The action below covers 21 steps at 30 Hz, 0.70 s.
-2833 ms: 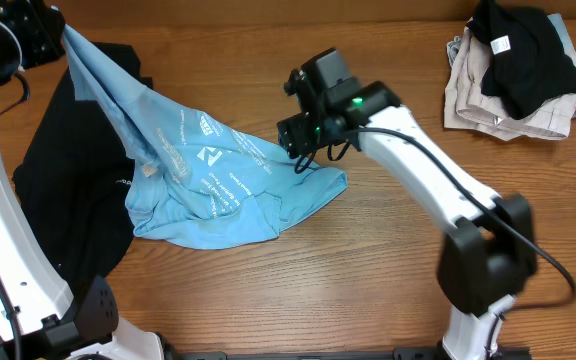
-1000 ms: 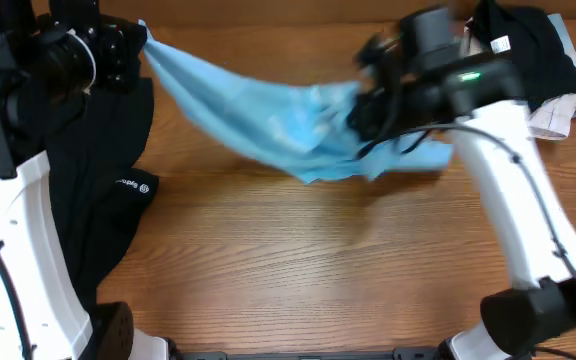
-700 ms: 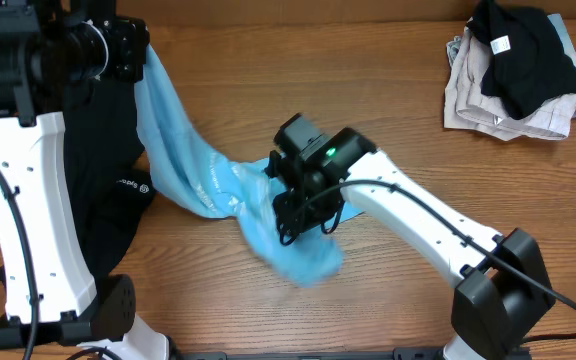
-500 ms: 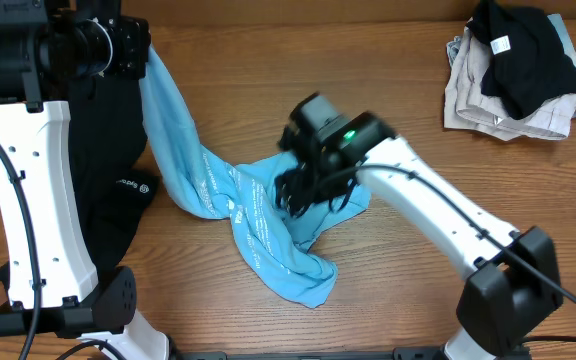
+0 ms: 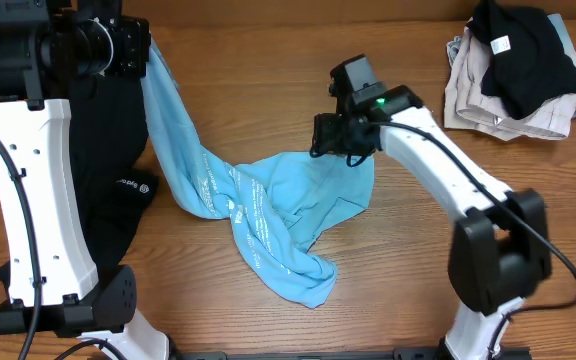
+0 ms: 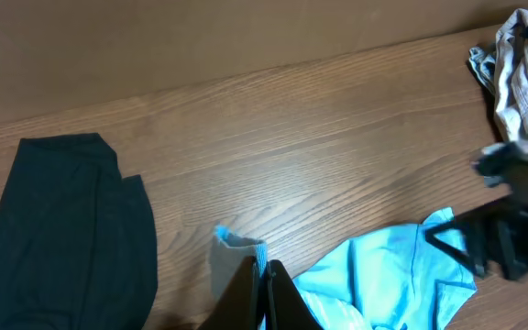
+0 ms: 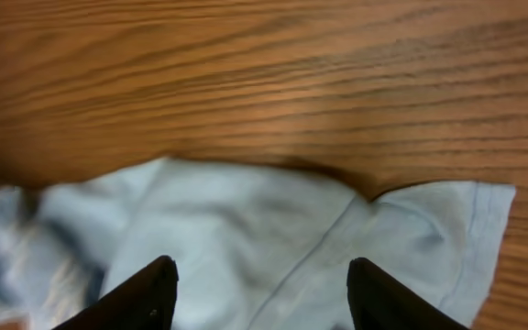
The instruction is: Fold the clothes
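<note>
A light blue T-shirt [image 5: 268,210] with white lettering lies crumpled on the middle of the wooden table. One end of it runs up to my left gripper [image 5: 138,50], which is raised at the far left. In the left wrist view that gripper [image 6: 264,270] is shut on a blue hem, with the rest of the shirt [image 6: 383,275] below. My right gripper [image 5: 340,135] hovers over the shirt's far right edge. In the right wrist view it [image 7: 259,268] is open above the cloth [image 7: 246,229], holding nothing. A black garment [image 5: 108,200] with a small white logo lies flat at the left.
A pile of beige and black clothes [image 5: 518,70] sits at the far right corner and also shows in the left wrist view [image 6: 521,73]. The black garment [image 6: 62,229] covers the left side. The left arm's white column stands at the near left.
My right gripper opened and let go of the shirt, then drew back toward the far right. The shirt dropped and settled on the table. The left gripper kept hold of its end.
</note>
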Motion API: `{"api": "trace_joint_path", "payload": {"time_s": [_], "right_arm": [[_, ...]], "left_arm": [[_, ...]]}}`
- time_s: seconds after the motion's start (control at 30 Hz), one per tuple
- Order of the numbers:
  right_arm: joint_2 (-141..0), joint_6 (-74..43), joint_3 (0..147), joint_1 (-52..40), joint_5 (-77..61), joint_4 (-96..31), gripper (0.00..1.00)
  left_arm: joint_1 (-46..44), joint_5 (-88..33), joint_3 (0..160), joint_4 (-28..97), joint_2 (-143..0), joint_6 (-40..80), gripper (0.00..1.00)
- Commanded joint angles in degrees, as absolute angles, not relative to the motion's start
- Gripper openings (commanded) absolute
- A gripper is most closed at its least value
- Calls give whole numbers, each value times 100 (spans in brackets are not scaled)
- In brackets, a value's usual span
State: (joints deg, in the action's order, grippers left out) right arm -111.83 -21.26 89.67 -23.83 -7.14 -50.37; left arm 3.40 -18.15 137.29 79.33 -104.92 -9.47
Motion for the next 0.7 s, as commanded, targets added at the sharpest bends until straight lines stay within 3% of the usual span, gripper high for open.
{"api": "trace_joint_path", "payload": {"time_s": [0.0,0.13,0.33,0.67], "right_arm": [[-11568,-3109,9000,-2414,117,-4958,61],[-11869,-3312,9000,-2414,255,-4810,60],[-12073,-3487,9000,-2414,495,-4759,50],[-12239,-3546,9000,-2414,683,-4788,41]], "left_arm": [[338,-1778,13784,7940,-10534,-1072,4],[333,-1778,13784,7937,-10534,-1072,4],[333,-1780,13784,7946,-10534,-1074,4],[336,-1776,13784,7948,-10534,-1076,4]]}}
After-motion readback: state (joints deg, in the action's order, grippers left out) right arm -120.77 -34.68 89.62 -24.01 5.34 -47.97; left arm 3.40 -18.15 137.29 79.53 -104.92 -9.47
